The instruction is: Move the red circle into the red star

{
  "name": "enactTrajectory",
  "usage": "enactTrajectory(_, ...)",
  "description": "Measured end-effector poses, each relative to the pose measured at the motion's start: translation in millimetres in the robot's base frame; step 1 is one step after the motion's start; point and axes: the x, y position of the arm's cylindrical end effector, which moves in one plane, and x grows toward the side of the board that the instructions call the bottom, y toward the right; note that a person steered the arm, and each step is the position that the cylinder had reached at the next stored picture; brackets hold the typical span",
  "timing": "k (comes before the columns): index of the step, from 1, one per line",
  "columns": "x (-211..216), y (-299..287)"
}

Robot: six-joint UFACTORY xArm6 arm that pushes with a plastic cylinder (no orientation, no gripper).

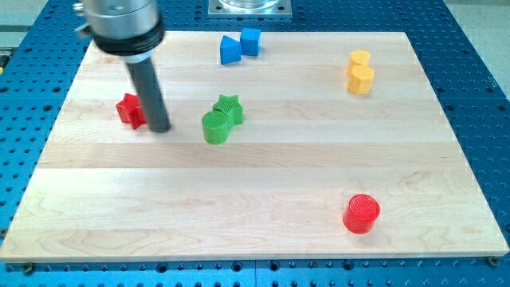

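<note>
The red circle (362, 213) lies near the view's bottom right of the wooden board (263, 199). The red star (129, 109) lies at the view's left, partly hidden behind the rod. My tip (159, 127) rests on the board right beside the red star, on its right side, far from the red circle.
A green circle (215, 127) and a green star (229, 108) touch near the board's middle, just right of my tip. Two blue blocks (240, 45) lie at the view's top. Two yellow blocks (360, 71) lie at the top right.
</note>
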Motion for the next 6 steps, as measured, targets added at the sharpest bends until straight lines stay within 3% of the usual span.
enactTrajectory(2,-6.6,-69.5)
enactTrajectory(3,0.9,-74.3)
enactTrajectory(4,53.4,-37.5)
enactTrajectory(5,87.3,62.8)
enactTrajectory(6,87.2,219.1)
